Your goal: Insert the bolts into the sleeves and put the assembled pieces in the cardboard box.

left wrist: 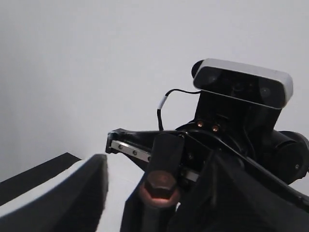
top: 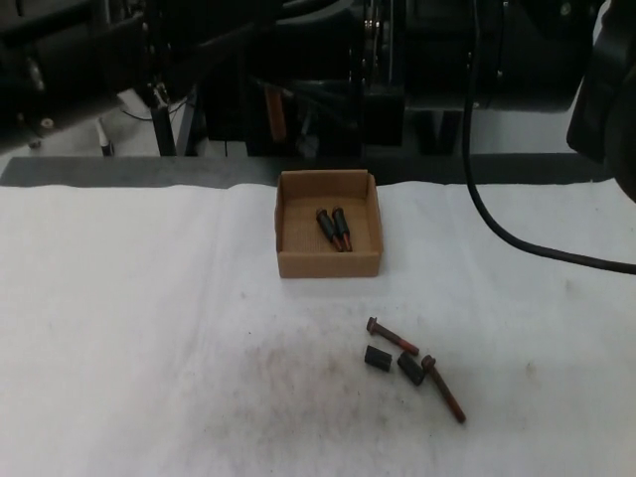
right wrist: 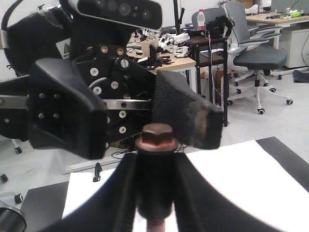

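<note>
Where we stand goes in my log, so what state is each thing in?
Box: open, two assembled pieces inside.
Loose bolts: lying on the cloth, not inserted.
Loose sleeves: lying on the cloth, unfilled.
Held bolt: inserted in the held sleeve.
Right claw: shut on the held sleeve.
Left claw: open, empty.

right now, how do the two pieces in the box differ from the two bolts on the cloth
The boxed pieces wear dark sleeves; the loose bolts are bare. The boxed pieces lie side by side; the loose bolts lie apart, two empty sleeves beside them. All lie flat.
</note>
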You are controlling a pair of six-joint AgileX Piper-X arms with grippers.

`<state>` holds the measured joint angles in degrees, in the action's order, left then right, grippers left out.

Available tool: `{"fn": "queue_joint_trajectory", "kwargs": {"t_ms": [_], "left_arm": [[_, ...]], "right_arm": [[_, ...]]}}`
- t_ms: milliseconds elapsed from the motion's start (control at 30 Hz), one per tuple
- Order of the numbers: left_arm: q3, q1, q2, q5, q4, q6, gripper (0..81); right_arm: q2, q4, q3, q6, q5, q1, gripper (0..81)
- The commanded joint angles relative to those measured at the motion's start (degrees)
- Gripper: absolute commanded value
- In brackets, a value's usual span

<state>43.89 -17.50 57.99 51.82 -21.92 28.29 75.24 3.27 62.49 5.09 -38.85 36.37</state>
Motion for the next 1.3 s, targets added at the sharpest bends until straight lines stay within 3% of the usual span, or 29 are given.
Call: {"fn": "queue_joint_trajectory", "kwargs": {"t_ms": [0, 67, 167, 233, 300, 333, 667, 933, 1267], "left_arm": [[0.2, 0.2, -0.4, -2.7, -2.6, 0.5, 58.7], [0.2, 0.6, -0.6, -5.6, -4.1, 0.5, 57.9], [0.3, 1.7, -1.2, -10.6, -4.4, 0.5, 45.3], [0.3, 2.7, -1.2, -12.7, -3.5, -0.4, 28.0], [0.3, 3.3, -1.2, -14.1, -1.2, -2.4, 5.6], [0.3, 3.6, -1.2, -14.2, 0.3, -4.1, 0.2], [0.3, 3.9, -1.2, -22.0, 26.6, -13.1, 0.3], [0.3, 3.9, -1.2, -22.6, 43.6, -17.6, 0.3], [0.3, 3.9, -1.2, -22.6, 45.8, -18.2, 0.3]], "right_arm": [[-0.2, -0.4, 0.4, -0.1, 1.6, -0.5, 0.3], [-0.2, -4.3, 0.4, -2.0, 9.4, -1.1, 0.3], [1.2, -7.2, 0.8, -4.2, 23.2, -2.2, 0.3], [3.2, -9.0, 2.1, -4.2, 27.9, -3.6, 0.9], [6.5, -12.7, 5.2, -3.3, 28.7, -5.2, 0.8], [8.1, -15.5, 6.9, -3.1, 28.7, -5.9, 0.8], [34.5, -39.9, 34.0, -2.8, 36.3, -9.1, 0.8], [53.8, -50.9, 54.0, -2.7, 40.7, -9.4, 0.8], [61.2, -54.4, 60.7, -2.0, 40.7, -11.2, 0.2]]}}
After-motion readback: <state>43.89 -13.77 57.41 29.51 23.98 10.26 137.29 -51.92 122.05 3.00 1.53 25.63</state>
